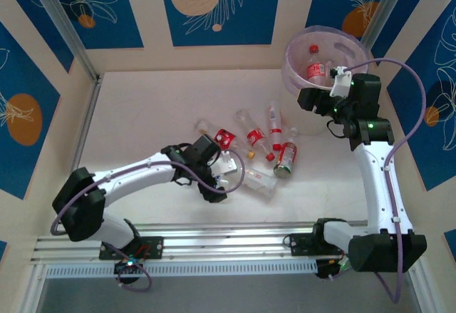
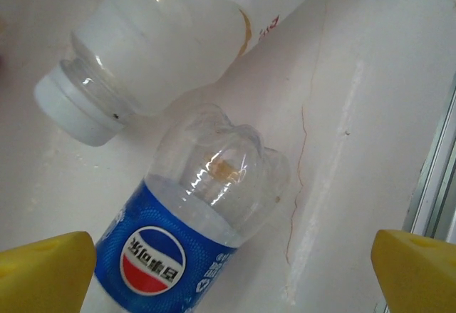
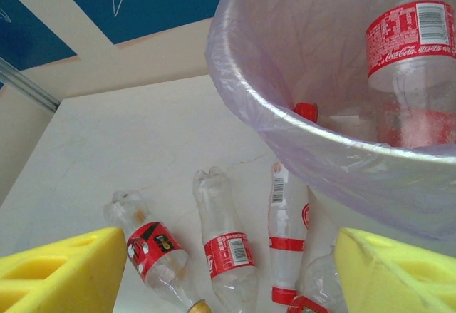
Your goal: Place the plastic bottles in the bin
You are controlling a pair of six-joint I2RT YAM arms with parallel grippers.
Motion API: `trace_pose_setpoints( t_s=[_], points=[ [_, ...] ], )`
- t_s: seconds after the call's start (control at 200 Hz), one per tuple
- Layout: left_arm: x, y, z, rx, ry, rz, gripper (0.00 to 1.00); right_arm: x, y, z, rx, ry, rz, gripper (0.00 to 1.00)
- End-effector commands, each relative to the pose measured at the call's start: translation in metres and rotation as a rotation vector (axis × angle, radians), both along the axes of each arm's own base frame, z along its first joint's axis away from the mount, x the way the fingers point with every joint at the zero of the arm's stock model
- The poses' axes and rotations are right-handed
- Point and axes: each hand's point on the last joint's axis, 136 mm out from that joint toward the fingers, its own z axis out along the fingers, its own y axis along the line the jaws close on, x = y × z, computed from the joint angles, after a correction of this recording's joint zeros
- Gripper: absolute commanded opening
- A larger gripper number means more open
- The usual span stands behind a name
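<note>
Left hand [image 2: 228, 274]: fingers [image 2: 46, 270] spread wide, gripping nothing, straddling the blue-labelled bottle [image 2: 192, 213], which lies flat on the desk [image 2: 370, 78]. It looks lined up for a pinch across the body. One finger is close to the label and the other is well off to the side, so the bottle is off-centre in the gap. Just past it lies a white-capped bottle [image 2: 142, 49] on its side, its neck near the blue one's base and close enough to get nudged when the hand closes. Right hand [image 3: 229, 274]: fingers apart, empty, hanging just beside the rim of the bin [image 3: 299, 135], on the desk side. That spot suits a drop-off, but it carries nothing. The bin sits at the far right of the desk, well apart from the left hand. Counts: two hands, both empty, and one bin. Inside the bin there is one Coca-Cola bottle [image 3: 410, 42] plus a second red cap [image 3: 306, 111] low against the wall, so at least two. Other clear shapes in there can't be separated. On the desk, four red-labelled bottles [image 1: 255, 137] lie fanned between the two hands, all on their sides. One clear bottle [image 1: 260, 182] lies next to the left hand, and I cannot tell whether it is the white-capped one. With the blue one, that makes six or seven left to bin.
</note>
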Motion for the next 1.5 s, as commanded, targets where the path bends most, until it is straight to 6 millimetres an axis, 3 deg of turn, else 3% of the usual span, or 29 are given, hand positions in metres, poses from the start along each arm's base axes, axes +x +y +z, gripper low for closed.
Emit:
trace_pose_setpoints(
  t_s=[0.0, 0.42, 0.77, 0.95, 1.196, 1.496],
  points=[
    [0.004, -0.015, 0.002, -0.026, 0.004, -0.036, 0.96, -0.002, 0.003, -0.003, 0.027, 0.009, 0.011, 0.77],
    [0.023, -0.006, -0.044, 0.103, -0.032, 0.01, 0.83, 0.001, -0.003, -0.009, 0.029, 0.022, -0.001, 0.77],
    [0.03, 0.006, -0.063, 0.169, -0.066, 0.039, 0.79, 0.0, -0.004, -0.012, 0.033, 0.029, -0.004, 0.77],
    [0.033, 0.01, -0.065, 0.19, -0.076, 0.053, 0.78, 0.0, -0.006, -0.014, 0.038, 0.033, -0.007, 0.77],
    [0.039, 0.011, -0.067, 0.211, -0.083, 0.079, 0.62, -0.003, -0.006, -0.013, 0.035, 0.028, -0.009, 0.77],
    [0.048, 0.013, -0.062, 0.228, -0.112, 0.12, 0.52, -0.005, -0.006, -0.012, 0.042, 0.026, -0.01, 0.77]
  ],
)
